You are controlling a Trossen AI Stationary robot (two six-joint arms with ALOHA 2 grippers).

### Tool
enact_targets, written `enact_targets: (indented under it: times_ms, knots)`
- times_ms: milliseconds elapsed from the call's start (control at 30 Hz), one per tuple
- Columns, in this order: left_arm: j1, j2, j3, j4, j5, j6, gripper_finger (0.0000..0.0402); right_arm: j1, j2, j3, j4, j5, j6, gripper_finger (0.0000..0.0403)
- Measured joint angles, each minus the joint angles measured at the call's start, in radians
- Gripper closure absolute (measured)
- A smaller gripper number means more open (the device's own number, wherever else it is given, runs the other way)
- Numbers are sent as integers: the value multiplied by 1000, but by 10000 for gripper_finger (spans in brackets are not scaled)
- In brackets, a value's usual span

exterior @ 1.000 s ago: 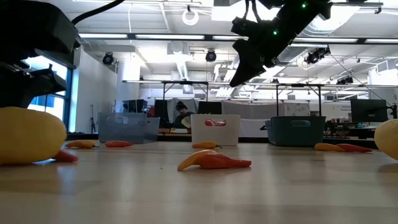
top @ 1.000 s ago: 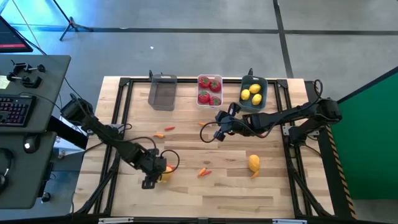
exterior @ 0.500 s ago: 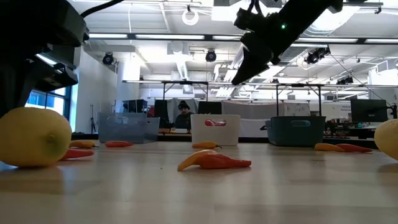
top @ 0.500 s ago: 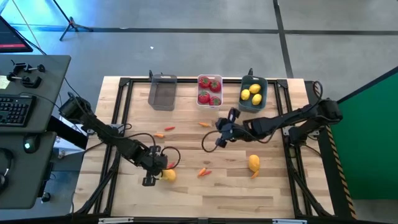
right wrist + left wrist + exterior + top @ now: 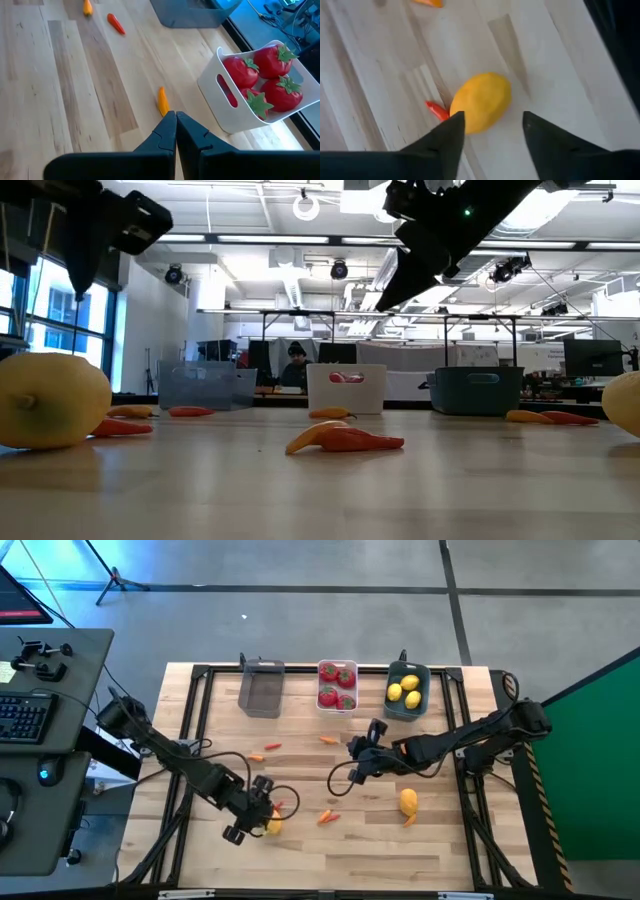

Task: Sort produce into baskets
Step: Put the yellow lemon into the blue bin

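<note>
A yellow lemon (image 5: 481,102) lies on the table near the front left, a red piece (image 5: 436,110) against its side. My left gripper (image 5: 492,125) hangs open above it, a finger on either side, clear of it in the low view (image 5: 95,240). My right gripper (image 5: 176,120) is shut and empty over mid-table (image 5: 355,768). At the far edge stand the grey basket (image 5: 262,690), the white basket (image 5: 322,685) with red tomatoes (image 5: 338,685), and the teal basket (image 5: 426,692) with lemons (image 5: 405,692). Another lemon (image 5: 408,801) lies at the right.
Small orange and red pieces lie scattered: two mid-table (image 5: 328,816), two left of centre (image 5: 264,752), one before the white basket (image 5: 162,101). A desk with a keyboard (image 5: 25,718) stands left of the table. A person (image 5: 295,365) sits in the room behind.
My left gripper has risen off the lemon and rolled about its own axis. The lemon has stayed on the table and turned a little. My right gripper has drifted a short way toward the near edge, still shut.
</note>
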State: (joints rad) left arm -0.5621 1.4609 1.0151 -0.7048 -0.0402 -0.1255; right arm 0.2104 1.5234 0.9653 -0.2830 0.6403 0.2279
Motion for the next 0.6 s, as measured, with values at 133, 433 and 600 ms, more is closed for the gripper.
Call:
enact_targets:
  times_ms: [133,433,600]
  knots:
    - [5,54,1,2,-2,148,160,0,0,0,-17,0,0,403]
    - [0,173,27,14,-24,462,126,0,0,0,-47,2,19,403]
    - [15,222,30,31,-33,554,126,0,0,0,-50,2,37,403]
